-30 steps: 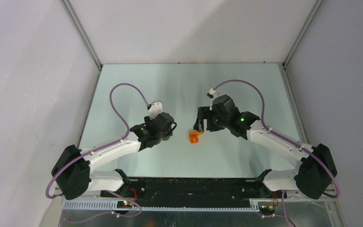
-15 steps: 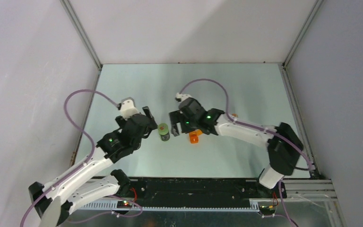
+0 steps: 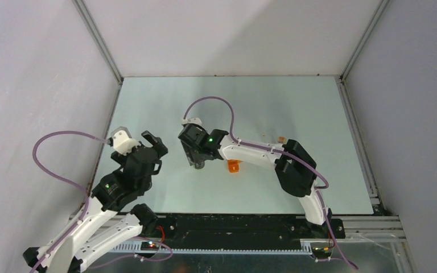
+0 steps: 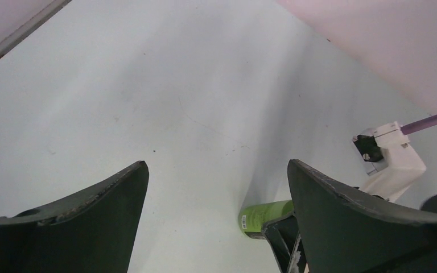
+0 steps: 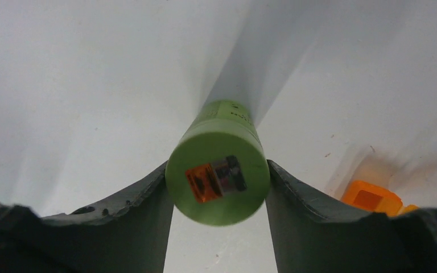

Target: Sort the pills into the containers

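The right claw [image 3: 197, 160] was clamped on the green bottle [image 5: 217, 179], one finger pressed against each side of its body. The bottle appeared to stand upright on the counter [image 3: 296, 108]. Its long axis ran at a slant to the claw's own line of reach, top end toward the wrist camera, so a straight lift should carry it. The orange box [image 5: 371, 199] lay just beside it, to the right. The left claw [image 4: 216, 170] hung spread apart and empty, well off to the bottle's left.

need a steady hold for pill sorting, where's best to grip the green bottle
Its round side wall near the top, coming down at a slant: the green bottle stands upright, and the right gripper pinches it there from opposite sides.
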Controlling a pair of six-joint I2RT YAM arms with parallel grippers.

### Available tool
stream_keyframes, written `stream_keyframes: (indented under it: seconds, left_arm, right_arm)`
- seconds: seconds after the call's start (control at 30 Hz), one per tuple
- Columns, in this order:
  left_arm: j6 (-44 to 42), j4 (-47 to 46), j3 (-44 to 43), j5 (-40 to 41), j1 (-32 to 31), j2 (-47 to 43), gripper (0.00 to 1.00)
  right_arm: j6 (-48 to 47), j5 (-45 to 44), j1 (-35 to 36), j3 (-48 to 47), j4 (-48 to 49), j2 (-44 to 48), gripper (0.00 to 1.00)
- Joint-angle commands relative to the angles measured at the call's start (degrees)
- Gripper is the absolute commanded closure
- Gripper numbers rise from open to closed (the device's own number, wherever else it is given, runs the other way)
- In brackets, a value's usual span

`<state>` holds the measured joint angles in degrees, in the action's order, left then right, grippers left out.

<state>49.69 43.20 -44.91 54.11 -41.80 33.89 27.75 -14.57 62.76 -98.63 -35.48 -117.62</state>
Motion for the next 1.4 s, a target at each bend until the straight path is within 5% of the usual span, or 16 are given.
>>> stream_keyframes:
  seconds: [0.0, 0.1, 0.2, 0.3, 0.43, 0.6, 0.73, 1.0, 1.2, 1.37]
  left_arm:
    - [2.4, 0.9, 0.7, 4.1, 0.5, -1.0, 0.03]
    - [2.4, 0.7, 1.4, 3.5, 0.5, -1.1, 0.03]
    - [2.4, -0.4, 2.2, 2.7, 0.6, -1.2, 0.02]
    - [2.3, -1.7, 3.1, 2.2, 0.6, -1.2, 0.02]
    - [2.3, -2.0, 3.7, 2.1, 0.7, -1.3, 0.02]
    - [2.1, -2.6, 6.1, 0.2, 0.7, -1.8, 0.02]
    - [-2.2, -9.0, 10.2, -4.9, 0.7, -3.1, 0.02]
    - [-19.4, -34.4, 15.0, -30.7, 0.7, 1.3, 0.01]
    - [-26.6, -52.7, 17.2, -60.9, 0.7, 7.7, 0.01]
    - [-31.8, -55.3, 14.4, -72.8, 0.6, 12.1, 0.01]
  right_arm:
    - [1.9, -4.2, -0.2, -3.7, -2.6, -1.5, 0.42]
    - [1.6, -6.1, -0.2, -3.7, -2.6, -1.5, 0.41]
    - [-0.1, -6.4, -0.2, -3.6, -1.5, -1.3, 0.26]
    - [-1.2, -6.0, -0.1, -3.5, 0.1, -1.4, 0.23]
    - [-1.5, -5.6, -0.1, -3.2, 1.1, -0.9, 0.35]
    - [-1.4, -8.9, 0.1, 1.8, 5.4, 4.7, 0.66]
    - [-4.0, -8.6, -0.8, 3.9, 5.5, 10.0, 0.72]
    - [-12.0, 18.0, -11.2, 10.8, 3.5, 24.2, 0.74]
    - [-20.8, 36.1, -18.3, 16.1, 0.7, 33.2, 0.75]
    - [-26.5, 51.2, -21.2, 17.6, -1.7, 37.3, 0.74]
